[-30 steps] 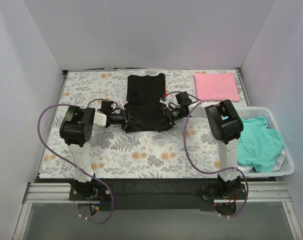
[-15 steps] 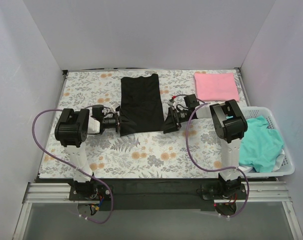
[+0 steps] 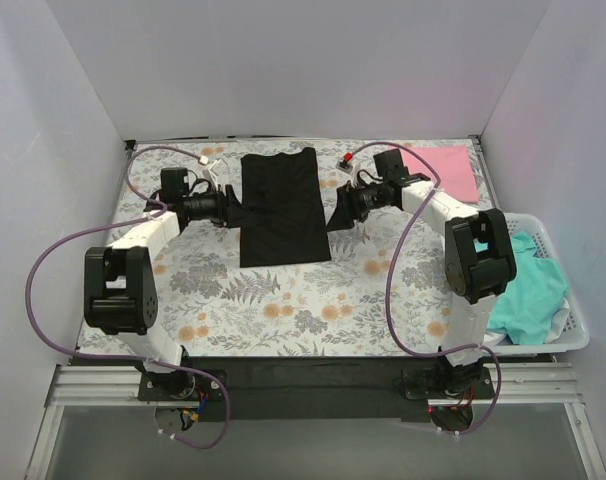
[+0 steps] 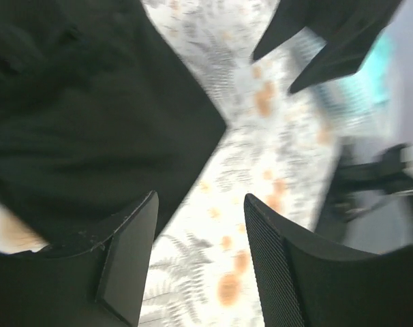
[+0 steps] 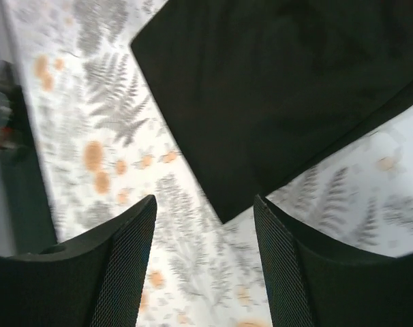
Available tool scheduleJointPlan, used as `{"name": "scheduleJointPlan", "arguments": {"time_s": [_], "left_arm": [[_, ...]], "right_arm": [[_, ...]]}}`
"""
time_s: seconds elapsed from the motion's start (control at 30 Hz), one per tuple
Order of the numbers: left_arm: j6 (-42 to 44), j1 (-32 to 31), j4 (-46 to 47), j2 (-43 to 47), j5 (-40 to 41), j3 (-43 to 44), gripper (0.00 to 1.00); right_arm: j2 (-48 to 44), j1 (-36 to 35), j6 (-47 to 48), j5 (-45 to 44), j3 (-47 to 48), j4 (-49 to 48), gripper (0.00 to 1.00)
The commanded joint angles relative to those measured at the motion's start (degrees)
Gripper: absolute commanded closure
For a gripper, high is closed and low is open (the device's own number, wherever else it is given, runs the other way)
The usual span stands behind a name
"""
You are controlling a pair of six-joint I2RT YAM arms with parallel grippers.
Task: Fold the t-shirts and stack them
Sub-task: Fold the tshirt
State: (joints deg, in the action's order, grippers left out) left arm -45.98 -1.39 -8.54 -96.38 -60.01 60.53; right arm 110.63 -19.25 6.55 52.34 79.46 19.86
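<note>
The black t-shirt (image 3: 279, 205) lies flat on the floral cloth as a long narrow rectangle. My left gripper (image 3: 230, 211) hovers at its left edge, open and empty; the left wrist view shows only cloth between the fingers (image 4: 201, 201), with the black t-shirt (image 4: 84, 116) up and to the left. My right gripper (image 3: 339, 211) stands off the right edge, open. In the right wrist view a corner of the black t-shirt (image 5: 281, 88) lies below the gap of that gripper (image 5: 205, 201), ungripped. The pink t-shirt (image 3: 451, 175) lies folded at the back right. The teal t-shirt (image 3: 523, 285) is in the basket.
A white lattice basket (image 3: 575, 335) stands at the right table edge. The floral table cloth (image 3: 283, 300) covers the table. Purple cables loop beside both arms. White walls close in the back and both sides.
Both grippers have let go of the black t-shirt and swung from its near end toward the back, to its sides. The shirt now lies flat and narrow.
</note>
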Motion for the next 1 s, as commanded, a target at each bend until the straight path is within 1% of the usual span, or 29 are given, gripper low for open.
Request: {"name": "scheduleJointPlan", "arguments": {"time_s": [0.0, 0.03, 0.07, 0.1, 0.13, 0.17, 0.23, 0.37, 0.5, 0.57, 0.73, 0.9, 0.97], "left_arm": [[28.18, 0.25, -10.44, 4.52, 10.78, -1.81, 0.49], [35.62, 0.16, -10.54, 5.4, 11.22, -2.69, 0.52], [38.65, -0.1, -10.54, 7.33, 11.75, -4.53, 0.53], [41.29, -0.28, -10.54, 8.21, 11.93, -5.42, 0.54], [43.93, -0.63, -10.54, 9.09, 12.02, -6.38, 0.55], [47.7, -1.33, -10.45, 10.23, 12.28, -8.05, 0.56], [50.36, -2.3, -10.54, 10.95, 13.16, -9.37, 0.56], [56.59, -5.63, -10.01, 11.65, 16.06, -13.41, 0.57], [58.45, -8.54, -5.46, 12.44, 19.74, -19.12, 0.57], [58.37, -9.51, -3.69, 12.53, 20.63, -20.19, 0.57], [58.37, -10.21, -2.19, 10.95, 21.6, -20.1, 0.57], [59.16, -10.3, -1.92, 7.44, 23.18, -19.14, 0.57], [58.99, -10.56, -1.66, 5.51, 24.4, -18.7, 0.57]], "right_arm": [[-3.66, -4.04, 22.04, -15.31, 2.63, 6.95, 0.35], [-4.28, -6.05, 24.89, -17.6, 2.37, 6.6, 0.36], [-4.72, -7.11, 28.05, -22.06, 1.76, 5.99, 0.36], [-5.07, -8.17, 33.04, -23.67, -0.34, 5.2, 0.37], [-6.12, -10.09, 35.79, -24.99, -1.66, 3.19, 0.37], [-6.65, -11.07, 38.08, -27.44, -5.16, 1.95, 0.37], [-8.23, -13.78, 43.52, -29.65, -8.43, -0.77, 0.38], [-8.59, -16.43, 47.15, -31.77, -12.04, -4.29, 0.39], [-7.62, -17.23, 48.21, -33.18, -13.63, -6.93, 0.41], [-6.48, -17.23, 48.65, -33.96, -13.81, -7.46, 0.41], [-5.42, -17.23, 49.35, -34.23, -14.16, -8.08, 0.42], [-5.42, -17.49, 50.06, -33.18, -14.95, -8.08, 0.44], [-4.99, -17.49, 50.41, -32.74, -15.21, -8.17, 0.46]]}}
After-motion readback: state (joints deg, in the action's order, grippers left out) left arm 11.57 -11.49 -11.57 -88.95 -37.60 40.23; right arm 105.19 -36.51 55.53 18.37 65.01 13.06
